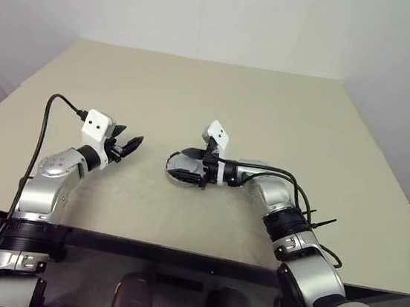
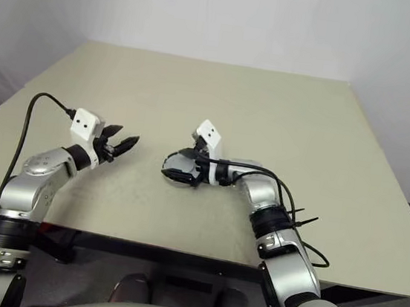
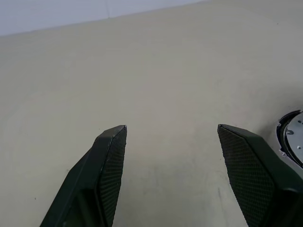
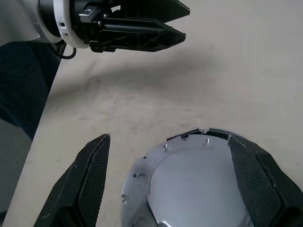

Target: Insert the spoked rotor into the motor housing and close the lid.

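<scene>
lid: flat round silver disc (image 4: 189, 184) lying face up, in the middle of the desk near the front edge; being round, it has no long axis to name; its broad face points upward
lid surface: smooth grey centre panel inside a lighter silver ring with small holes near the edge; a thin dark rim shows along the far side in the right wrist view
motor housing: a dark edge under the silver disc may belong to it, but I cannot tell from these views whether the lid sits on it
writing: no brand, label or lettering can be read on the disc, the arms or the desk
right hand: (image 1: 186, 165) reaches in from the right and points toward the robot's left, low over the disc; its two black fingers (image 4: 90, 179) are spread wide, one at each side of the disc, and whether they touch it I cannot tell
left hand: (image 1: 127, 146) hovers above bare desk to the left of the disc, well apart from it, fingers (image 3: 111, 165) spread with nothing between them; the disc's edge (image 3: 293, 139) peeks in beside one finger
</scene>
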Motion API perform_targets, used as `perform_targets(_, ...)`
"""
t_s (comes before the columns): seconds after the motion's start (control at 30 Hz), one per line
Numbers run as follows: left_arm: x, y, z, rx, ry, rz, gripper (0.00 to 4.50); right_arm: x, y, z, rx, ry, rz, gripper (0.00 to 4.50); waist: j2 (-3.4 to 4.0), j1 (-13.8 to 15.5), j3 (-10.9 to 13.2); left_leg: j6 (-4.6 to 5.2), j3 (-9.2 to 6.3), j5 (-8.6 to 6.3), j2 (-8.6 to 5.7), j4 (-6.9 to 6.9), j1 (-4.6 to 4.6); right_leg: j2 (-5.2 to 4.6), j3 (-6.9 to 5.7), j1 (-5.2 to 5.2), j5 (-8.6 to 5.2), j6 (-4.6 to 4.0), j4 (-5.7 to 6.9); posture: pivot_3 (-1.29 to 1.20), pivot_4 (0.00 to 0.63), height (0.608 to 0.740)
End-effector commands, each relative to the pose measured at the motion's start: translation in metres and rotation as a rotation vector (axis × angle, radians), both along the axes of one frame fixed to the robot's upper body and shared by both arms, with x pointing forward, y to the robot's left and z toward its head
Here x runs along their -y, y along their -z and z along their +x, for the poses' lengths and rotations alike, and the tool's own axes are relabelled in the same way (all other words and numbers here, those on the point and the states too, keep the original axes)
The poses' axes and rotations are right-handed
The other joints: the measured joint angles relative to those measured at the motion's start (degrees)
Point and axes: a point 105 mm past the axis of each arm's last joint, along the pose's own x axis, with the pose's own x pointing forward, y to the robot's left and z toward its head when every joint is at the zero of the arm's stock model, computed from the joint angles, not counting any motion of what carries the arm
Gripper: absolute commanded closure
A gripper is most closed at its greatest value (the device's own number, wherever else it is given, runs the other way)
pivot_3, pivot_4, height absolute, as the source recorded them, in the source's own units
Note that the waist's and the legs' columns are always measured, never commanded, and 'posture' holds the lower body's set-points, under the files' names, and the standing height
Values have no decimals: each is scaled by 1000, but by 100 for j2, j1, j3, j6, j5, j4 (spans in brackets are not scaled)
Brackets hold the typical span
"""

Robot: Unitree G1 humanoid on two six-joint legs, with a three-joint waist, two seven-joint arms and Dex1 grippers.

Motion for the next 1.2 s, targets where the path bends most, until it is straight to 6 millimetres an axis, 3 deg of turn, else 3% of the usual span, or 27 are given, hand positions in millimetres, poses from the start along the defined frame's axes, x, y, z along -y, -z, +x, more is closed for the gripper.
perform_targets(0.03,-2,-19,-1,65,2,13,1261,-4,-1,3,19,4,-4,25,0,-2,0,0,0,0,0,0,1,0,0,0,0,0,0,0,0,740)
perform_targets(0.33,-2,-19,-3,60,0,14,1261,-7,-5,10,60,19,-4,25,0,-5,0,1,0,-1,0,0,1,0,0,1,0,0,1,0,0,740)
perform_targets(0.63,1,-19,-2,61,4,10,1261,12,-5,13,105,2,-51,25,0,-1,0,5,0,-3,0,2,-1,-1,0,1,0,0,0,0,0,740)
perform_targets(1.0,-1,-21,-1,66,2,15,1261,12,1,11,99,0,-60,25,0,-10,0,26,1,-15,1,1,0,0,0,1,0,-1,0,0,0,740)
perform_targets(1.13,-2,-21,0,68,-1,16,1261,11,2,12,100,3,-67,1212,0,-11,0,27,1,-15,1,1,0,0,0,1,0,-1,0,0,0,740)
perform_targets(1.2,-2,-21,0,68,-2,17,1261,11,2,12,104,0,-72,1318,0,-11,0,27,1,-15,1,1,0,0,0,1,0,-1,0,0,0,740)
